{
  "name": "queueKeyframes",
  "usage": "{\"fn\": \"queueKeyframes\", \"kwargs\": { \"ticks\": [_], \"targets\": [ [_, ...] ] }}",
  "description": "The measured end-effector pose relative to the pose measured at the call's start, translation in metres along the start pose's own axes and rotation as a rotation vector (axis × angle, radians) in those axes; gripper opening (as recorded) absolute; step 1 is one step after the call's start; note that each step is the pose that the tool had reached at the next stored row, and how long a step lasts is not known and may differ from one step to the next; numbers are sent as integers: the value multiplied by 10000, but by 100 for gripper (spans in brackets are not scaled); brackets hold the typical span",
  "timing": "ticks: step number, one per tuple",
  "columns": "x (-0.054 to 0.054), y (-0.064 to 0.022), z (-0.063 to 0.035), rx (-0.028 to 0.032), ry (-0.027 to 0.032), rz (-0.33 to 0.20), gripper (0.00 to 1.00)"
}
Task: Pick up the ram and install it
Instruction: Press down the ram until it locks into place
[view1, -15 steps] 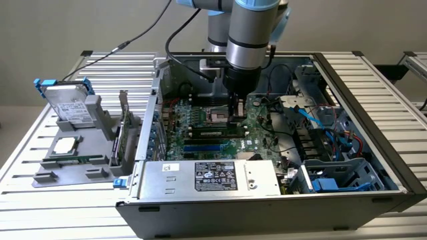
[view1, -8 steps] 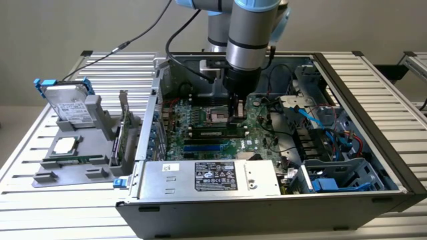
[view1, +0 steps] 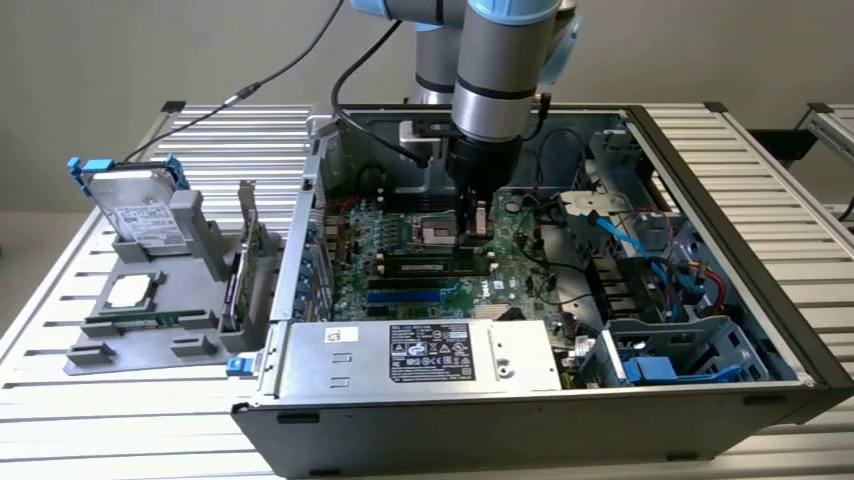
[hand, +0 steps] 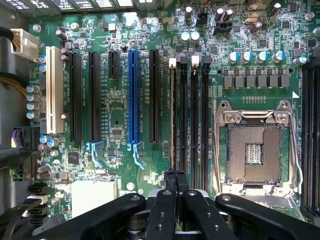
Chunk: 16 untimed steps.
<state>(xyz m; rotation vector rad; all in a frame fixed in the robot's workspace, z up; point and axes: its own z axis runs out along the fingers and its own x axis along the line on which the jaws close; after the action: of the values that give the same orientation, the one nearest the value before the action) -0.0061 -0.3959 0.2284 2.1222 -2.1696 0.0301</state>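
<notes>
A: Why is the computer case lying open on the surface?

B: So the arm can reach straight down to the motherboard.

A: The gripper?

B: Closed, pressing the ram edge-down into its memory slot beside the processor socket.

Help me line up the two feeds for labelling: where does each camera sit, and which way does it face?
Exterior view: off the arm, raised, looking down into the open computer case; the arm and its tool show, lowered over the motherboard.
Wrist view: on the wrist, facing straight onto the motherboard; the shut tool sits over the memory slots.
Shared: motherboard, empty CPU socket, tool.
</notes>
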Motion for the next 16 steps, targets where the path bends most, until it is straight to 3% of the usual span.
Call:
{"fn": "queueKeyframes", "kwargs": {
  "ticks": [11, 12, 16],
  "targets": [
    [-3, -2, 28, 1, 55, 4, 10],
    [-4, -1, 7, 5, 32, 4, 10],
    [12, 15, -149, -9, 52, 4, 10]
  ]
}}
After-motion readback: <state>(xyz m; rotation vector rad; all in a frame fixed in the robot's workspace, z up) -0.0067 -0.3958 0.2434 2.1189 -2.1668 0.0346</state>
